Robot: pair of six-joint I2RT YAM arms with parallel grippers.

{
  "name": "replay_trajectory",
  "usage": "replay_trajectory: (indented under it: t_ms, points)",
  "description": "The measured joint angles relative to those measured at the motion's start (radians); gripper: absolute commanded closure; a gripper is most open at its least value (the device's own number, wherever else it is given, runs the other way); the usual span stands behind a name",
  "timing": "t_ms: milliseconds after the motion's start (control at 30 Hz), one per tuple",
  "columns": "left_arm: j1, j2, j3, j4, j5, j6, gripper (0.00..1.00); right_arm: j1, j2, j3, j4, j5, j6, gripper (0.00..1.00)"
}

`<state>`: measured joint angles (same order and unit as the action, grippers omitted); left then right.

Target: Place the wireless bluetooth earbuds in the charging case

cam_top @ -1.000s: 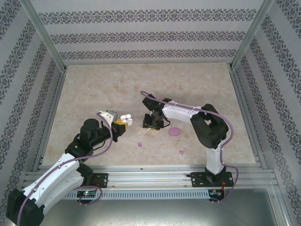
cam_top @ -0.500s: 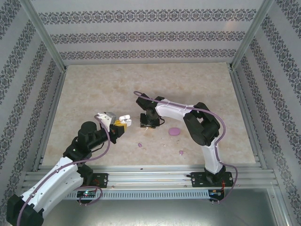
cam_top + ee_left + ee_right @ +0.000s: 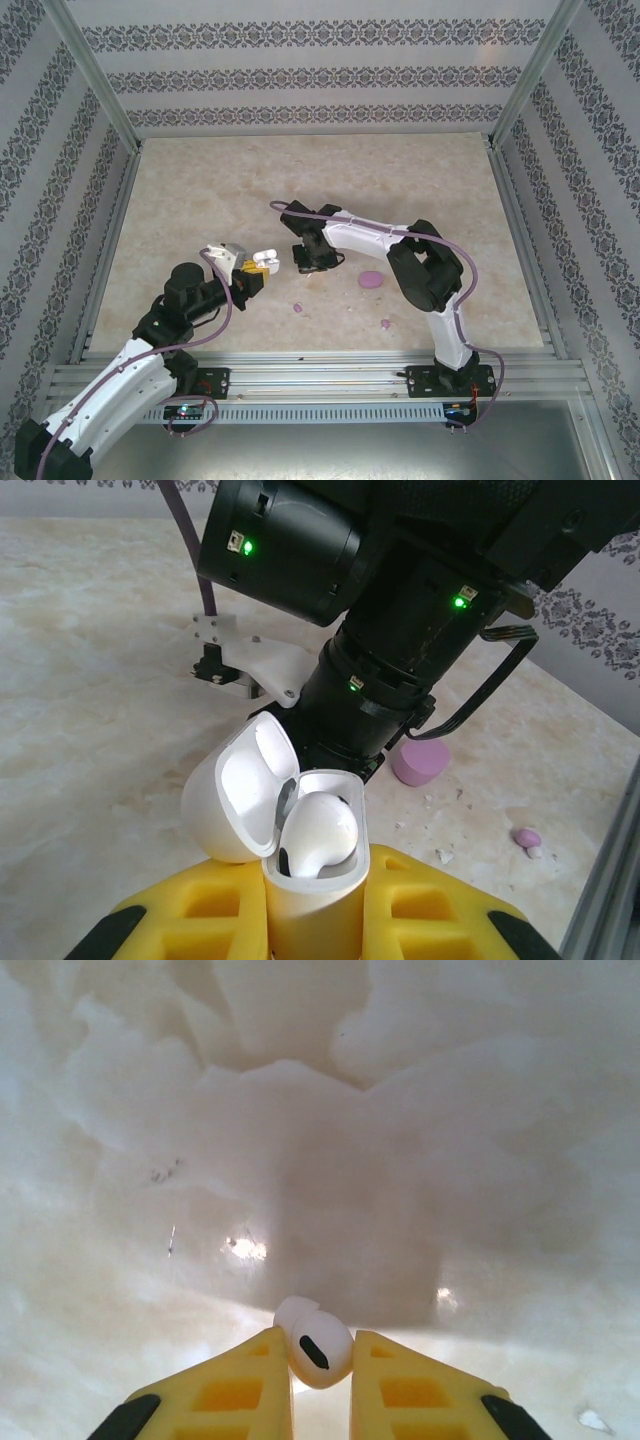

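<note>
— Right gripper (image 3: 320, 1340) has just pinched shut on a white bud (image 3: 314, 1348); a second ago its jaws stood partly apart. Over that same second it has slid leftward over the table (image 3: 200, 190), and from above it now sits just beside the left gripper (image 3: 316, 935).

— And the left one?

— Clamped on the white case (image 3: 312, 905), with the lid swung open and one seated bud (image 3: 322, 828) already inside. So the pick looks done and the carry still to come. Insertion probably comes after that.

— Which way does the held bud point?

— Its rounded head pokes out past the yellow pads (image 3: 270, 1360), with a dark oval facing the wrist camera. The long axis seems to run along the fingers, stem tucked back between them, but the stem itself is hidden. The case mouth faces up, toward its own wrist camera.

— What's left after that?

— Two purple buds (image 3: 297, 307) lie loose on the table, apart from the purple case (image 3: 371, 279).
</note>
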<state>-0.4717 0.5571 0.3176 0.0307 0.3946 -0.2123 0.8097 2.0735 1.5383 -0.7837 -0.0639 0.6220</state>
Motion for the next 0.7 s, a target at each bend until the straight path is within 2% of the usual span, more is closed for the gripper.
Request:
replay_trajectory:
  t_ms: [133, 500, 700]
  points:
    - [0.000, 0.013, 0.000, 0.015, 0.028, -0.001, 1.00, 0.005, -0.069, -0.009, -0.021, 0.042, -0.065, 0.84]
    - [0.000, 0.126, 0.000, 0.079, 0.194, -0.013, 1.00, 0.007, -0.390, -0.059, -0.028, 0.129, -0.230, 0.86]
    - [0.000, 0.219, 0.013, 0.178, 0.267, -0.033, 1.00, 0.066, -0.515, -0.120, 0.018, 0.144, -0.280, 0.86]
